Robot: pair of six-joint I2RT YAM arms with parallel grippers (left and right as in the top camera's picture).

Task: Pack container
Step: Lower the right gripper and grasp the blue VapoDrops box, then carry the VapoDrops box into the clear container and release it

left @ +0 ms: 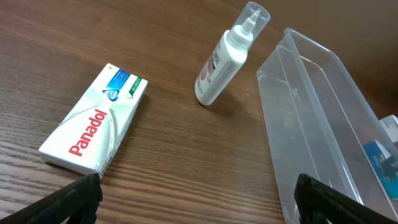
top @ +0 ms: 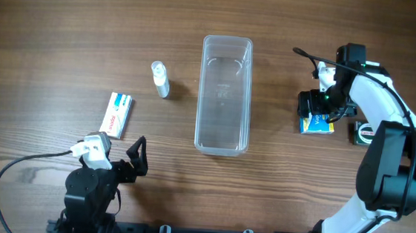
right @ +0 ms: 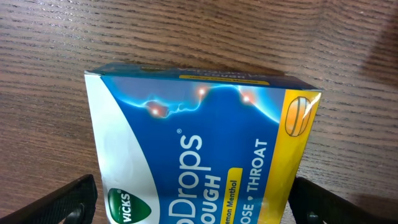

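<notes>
The container (top: 201,94) lies at the middle of the tabletop (top: 66,31), its long sides running from the near edge toward the far one; left of it, close but apart, the bottle (top: 160,79) stands upright; further left and nearer the robot, the Panadol box (top: 117,114) lies flat, well apart from the container; the left gripper (left: 199,202) sits nearer still, by the front edge; right of the container the Vicks box (top: 313,125) lies flat beneath the right gripper (right: 193,199); a small object (top: 363,133) rests just right of that box.
</notes>
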